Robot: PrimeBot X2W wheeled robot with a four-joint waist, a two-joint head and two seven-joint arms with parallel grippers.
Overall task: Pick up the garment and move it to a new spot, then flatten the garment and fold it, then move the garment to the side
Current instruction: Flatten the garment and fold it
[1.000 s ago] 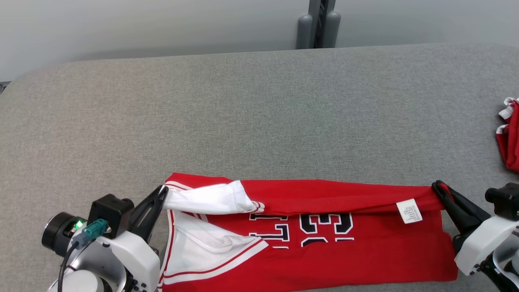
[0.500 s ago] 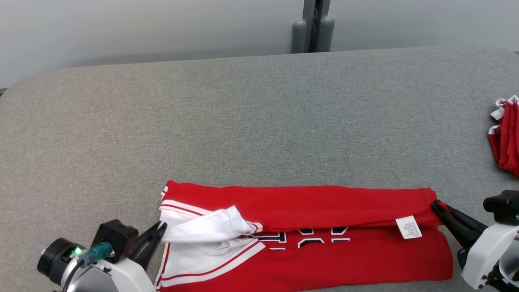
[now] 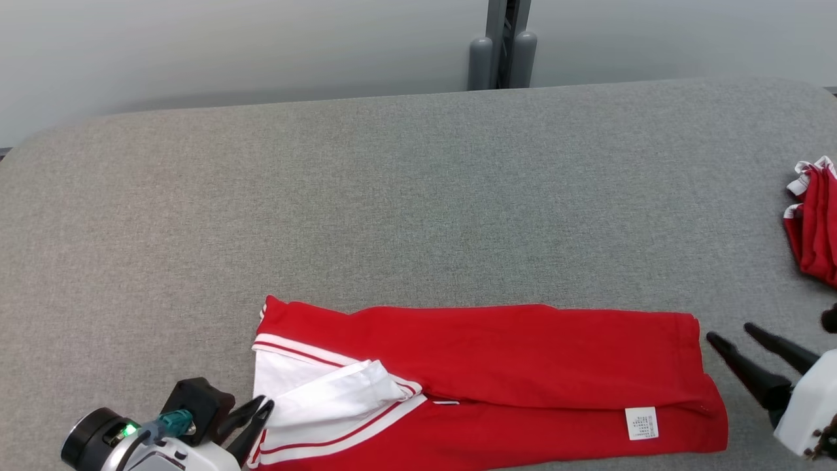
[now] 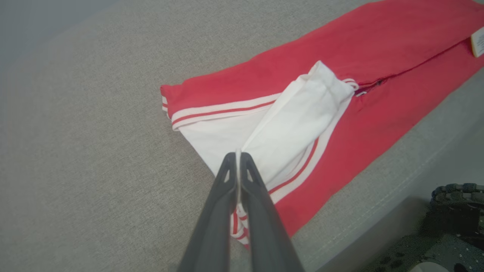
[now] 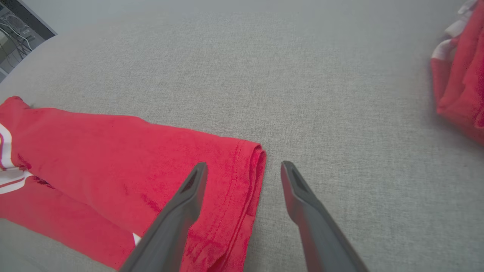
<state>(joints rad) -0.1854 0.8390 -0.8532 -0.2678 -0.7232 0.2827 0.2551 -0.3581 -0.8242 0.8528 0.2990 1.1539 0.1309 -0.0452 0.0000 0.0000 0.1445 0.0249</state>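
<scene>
The red garment (image 3: 510, 353) with white sleeves lies folded lengthwise along the near edge of the grey table (image 3: 392, 196), its top layer covering the front. My left gripper (image 3: 265, 404) is at its left end, shut on the edge of the white sleeve (image 4: 302, 113); a thin line of white cloth shows between the fingers (image 4: 227, 177). My right gripper (image 3: 729, 331) is open at the garment's right end. In the right wrist view, one finger (image 5: 189, 192) hangs over the red hem (image 5: 253, 170) and the other over bare table. A white label (image 3: 641, 423) shows near the right corner.
A second red and white garment (image 3: 814, 216) lies bunched at the table's right edge, also in the right wrist view (image 5: 459, 75). A grey post (image 3: 502, 59) stands behind the table. The table's front edge (image 4: 397, 189) runs just below the folded garment.
The lifted far half of the garment has come down over the near half, hiding the number. My right gripper has opened and let go of the hem. My left gripper has moved nearer with the sleeve.
</scene>
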